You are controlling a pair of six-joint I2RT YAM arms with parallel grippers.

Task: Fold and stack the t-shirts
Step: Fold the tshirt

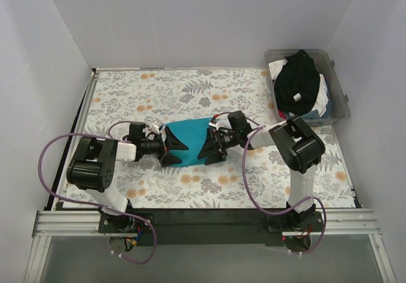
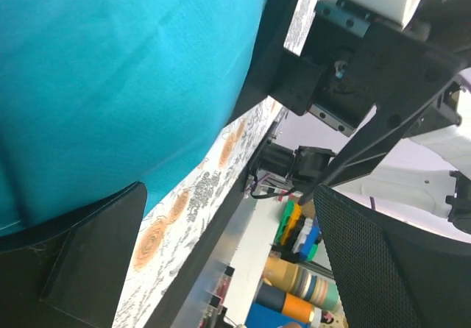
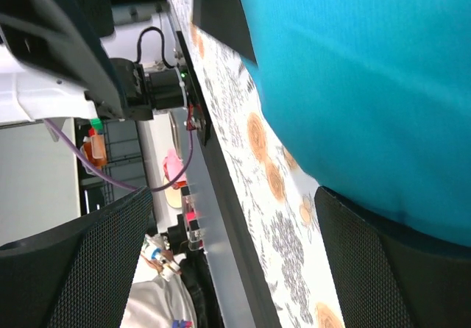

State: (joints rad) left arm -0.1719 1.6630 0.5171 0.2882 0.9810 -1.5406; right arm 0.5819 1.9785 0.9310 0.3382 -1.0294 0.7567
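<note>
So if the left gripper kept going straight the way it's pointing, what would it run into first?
Probably the teal t-shirt, whose edge lies at the open fingers of the left gripper. Past the cloth, the right gripper faces it; relative heights are unclear.

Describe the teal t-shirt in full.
The teal t-shirt is plain, soft-looking cloth with faint creases, apparently folded into a compact shape. It lies on the floral tablecloth. The left tool and right tool, both open, meet it at opposite ends. No sleeves or collar show.
</note>
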